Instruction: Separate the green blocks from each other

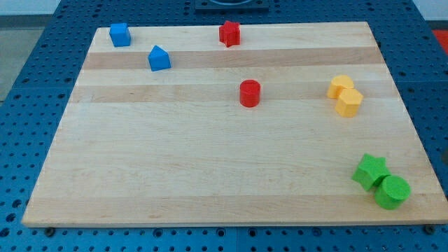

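Note:
A green star block [369, 171] and a green cylinder [392, 192] sit touching each other near the bottom right corner of the wooden board [210, 168], the cylinder just below and right of the star. My tip does not show in this view, so its place relative to the blocks cannot be told.
Two yellow blocks [345, 96] touch each other at the right. A red cylinder [250, 93] stands near the middle top. A red star-like block [229, 33] is at the top. A blue cube [120, 34] and a blue house-shaped block [159, 59] are top left.

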Motion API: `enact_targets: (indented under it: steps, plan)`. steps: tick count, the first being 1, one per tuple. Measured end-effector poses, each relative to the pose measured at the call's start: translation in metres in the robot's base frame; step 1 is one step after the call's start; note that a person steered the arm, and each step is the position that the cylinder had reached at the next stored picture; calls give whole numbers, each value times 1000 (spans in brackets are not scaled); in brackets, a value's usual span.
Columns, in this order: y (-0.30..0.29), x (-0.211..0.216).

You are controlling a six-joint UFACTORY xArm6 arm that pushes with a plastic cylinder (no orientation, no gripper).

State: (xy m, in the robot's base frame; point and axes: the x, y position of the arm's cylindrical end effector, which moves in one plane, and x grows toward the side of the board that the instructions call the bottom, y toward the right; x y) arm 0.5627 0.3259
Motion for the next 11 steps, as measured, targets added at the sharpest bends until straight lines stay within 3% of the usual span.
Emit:
enact_targets:
  steps: [1,3,4,6,8,10,11]
  plan:
    - [-44,56]
    - [-165,43]
    - [-149,5]
    - [-117,-5]
    - [-169,-48]
    - [-122,-54]
    - [-157,-88]
